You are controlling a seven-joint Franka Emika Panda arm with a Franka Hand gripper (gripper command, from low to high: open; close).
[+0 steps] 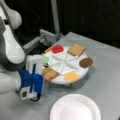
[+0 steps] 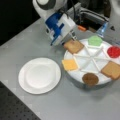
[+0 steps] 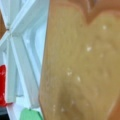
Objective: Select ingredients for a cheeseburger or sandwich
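The ingredients lie in a divided round white tray point(image 1: 65, 62) point(image 2: 93, 58). Nearest the gripper is a tan bread slice point(image 1: 50, 73) point(image 2: 73, 46) point(image 3: 82, 70), which fills most of the wrist view. The gripper point(image 1: 46, 68) point(image 2: 72, 39), on its blue and white hand, is down at that slice's outer edge and touches it. The other sections hold green lettuce point(image 1: 45, 59) point(image 2: 95, 40), a red tomato disc point(image 1: 57, 49) point(image 2: 114, 51), a second bread slice point(image 1: 76, 49) point(image 2: 111, 70), a brown patty point(image 1: 86, 62) point(image 2: 90, 79) and yellow cheese point(image 1: 71, 76) point(image 2: 70, 64). No stacked sandwich shows.
A round white paper plate point(image 1: 75, 108) point(image 2: 39, 75) with nothing on it sits on the grey table in front of the tray. A metal frame point(image 1: 47, 37) point(image 2: 92, 15) stands behind the tray, beside the arm.
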